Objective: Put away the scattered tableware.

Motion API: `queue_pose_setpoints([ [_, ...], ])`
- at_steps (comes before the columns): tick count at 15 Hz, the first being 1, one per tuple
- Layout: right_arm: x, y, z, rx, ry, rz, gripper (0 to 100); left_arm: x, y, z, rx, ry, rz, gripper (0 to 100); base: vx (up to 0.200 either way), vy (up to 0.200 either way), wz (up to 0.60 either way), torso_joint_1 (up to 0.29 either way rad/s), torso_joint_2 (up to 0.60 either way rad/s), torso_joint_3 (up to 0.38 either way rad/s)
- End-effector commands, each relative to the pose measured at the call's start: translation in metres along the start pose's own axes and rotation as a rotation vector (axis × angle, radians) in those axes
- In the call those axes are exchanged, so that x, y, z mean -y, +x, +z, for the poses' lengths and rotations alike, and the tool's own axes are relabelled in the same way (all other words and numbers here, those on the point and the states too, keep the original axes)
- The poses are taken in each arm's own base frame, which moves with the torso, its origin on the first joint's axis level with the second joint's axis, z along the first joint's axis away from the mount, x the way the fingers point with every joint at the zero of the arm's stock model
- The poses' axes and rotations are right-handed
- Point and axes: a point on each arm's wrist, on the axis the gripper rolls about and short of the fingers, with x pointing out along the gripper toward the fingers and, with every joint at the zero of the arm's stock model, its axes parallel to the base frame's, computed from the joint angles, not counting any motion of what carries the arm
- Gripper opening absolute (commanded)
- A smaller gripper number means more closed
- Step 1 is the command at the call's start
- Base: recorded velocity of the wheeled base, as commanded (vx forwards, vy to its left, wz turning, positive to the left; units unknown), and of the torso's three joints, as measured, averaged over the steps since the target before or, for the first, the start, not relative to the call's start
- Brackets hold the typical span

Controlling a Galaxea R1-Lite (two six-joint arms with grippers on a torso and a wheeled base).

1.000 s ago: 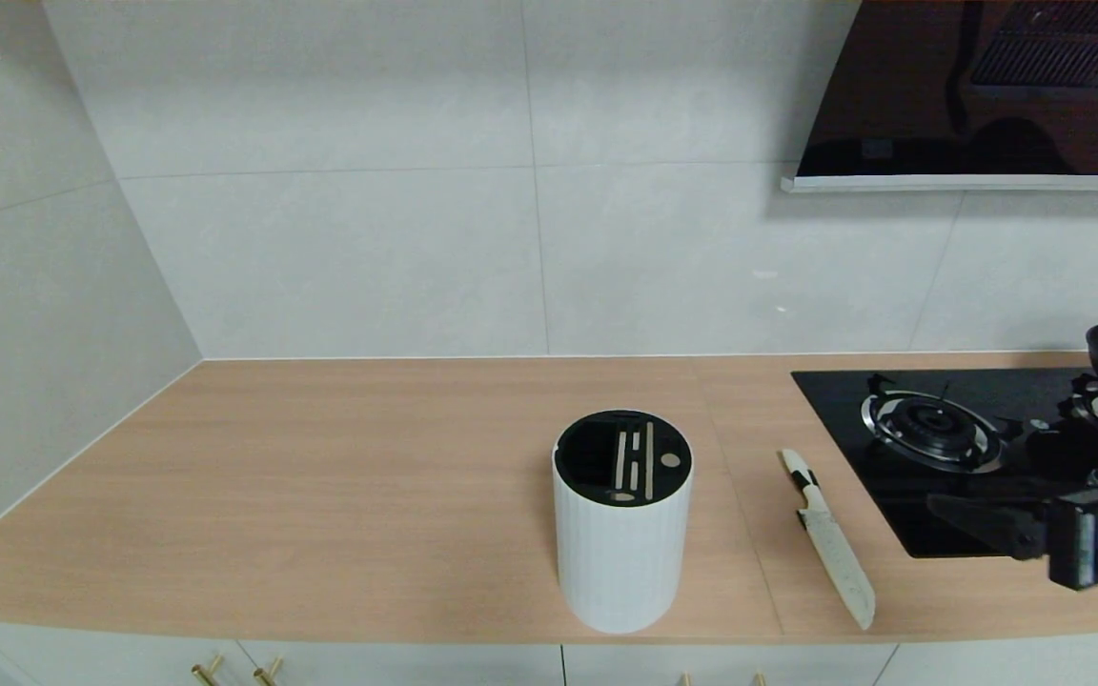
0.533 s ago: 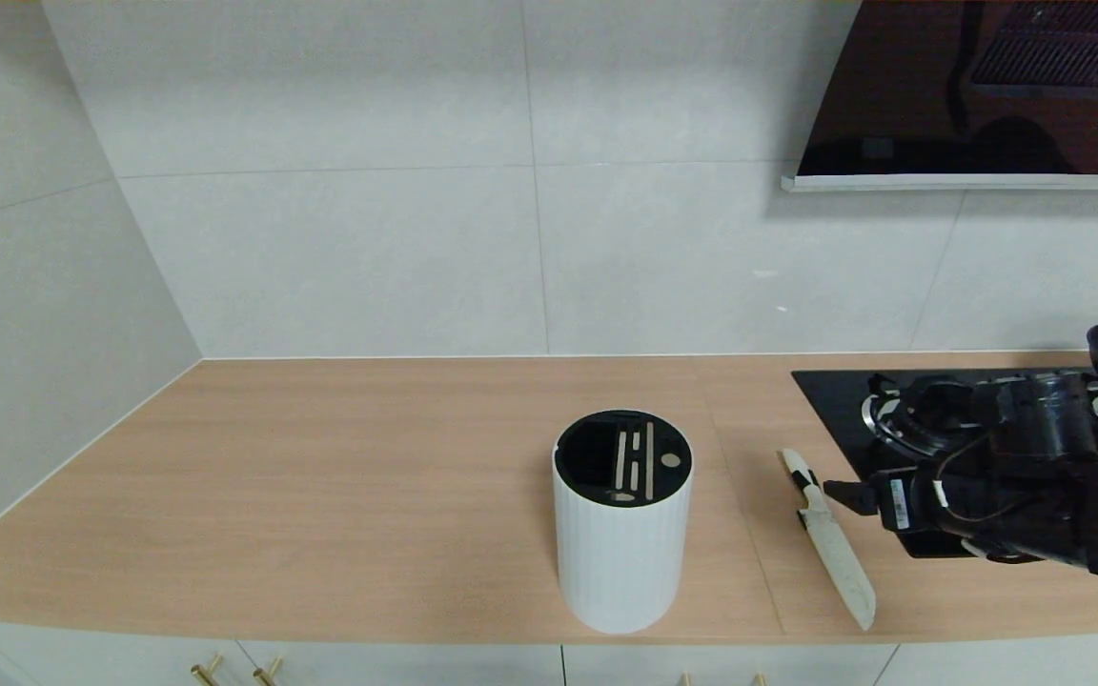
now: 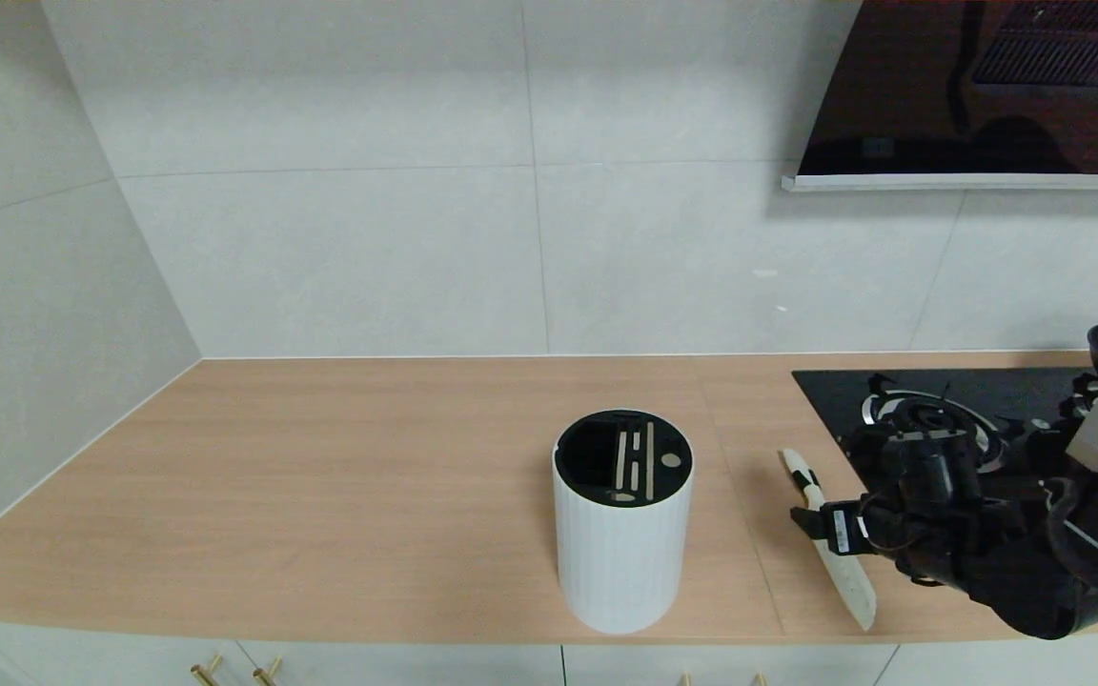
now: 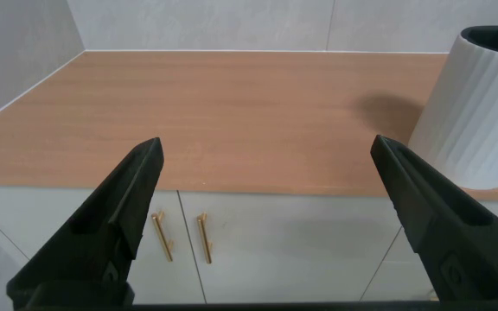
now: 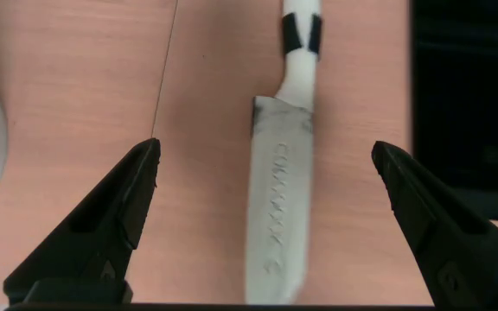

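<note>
The right gripper (image 5: 264, 151) hangs over the knife (image 5: 279, 216) with its fingers spread wide, one on each side of the blade, gripping nothing. The knife, white with a black band on its handle, lies flat near the front edge of the countertop (image 3: 368, 476), tip toward that edge. It sits between the white ribbed knife holder (image 3: 620, 543) and the black gas hob (image 3: 835, 395). The left gripper (image 4: 266, 142) is likewise spread and empty, by the countertop's front edge near the holder.
</note>
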Motion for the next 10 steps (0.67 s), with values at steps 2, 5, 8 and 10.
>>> queue_pose_setpoints([
  [2, -0.004, 0.023, -0.017, -0.057, 0.054, -0.010, 100, 0.000, 0.000, 0.000, -0.001, 0.000, 0.001, 100, 0.000, 0.000, 0.00, 0.000, 0.00, 0.000],
  [5, -0.004, 0.031, -0.022, -0.064, 0.056, -0.017, 100, 0.000, 0.000, 0.000, -0.001, 0.000, 0.001, 100, 0.000, 0.000, 0.00, 0.000, 0.00, 0.000],
  [8, -0.004, 0.044, -0.024, -0.038, 0.100, -0.048, 100, 0.000, 0.000, 0.000, -0.001, 0.000, 0.001, 100, 0.000, 0.000, 0.00, 0.000, 0.00, 0.000],
  [10, -0.004, 0.048, -0.025, -0.039, 0.099, -0.068, 100, 0.000, 0.000, 0.000, -0.001, 0.000, 0.001, 100, 0.000, 0.000, 0.00, 0.000, 0.00, 0.000],
])
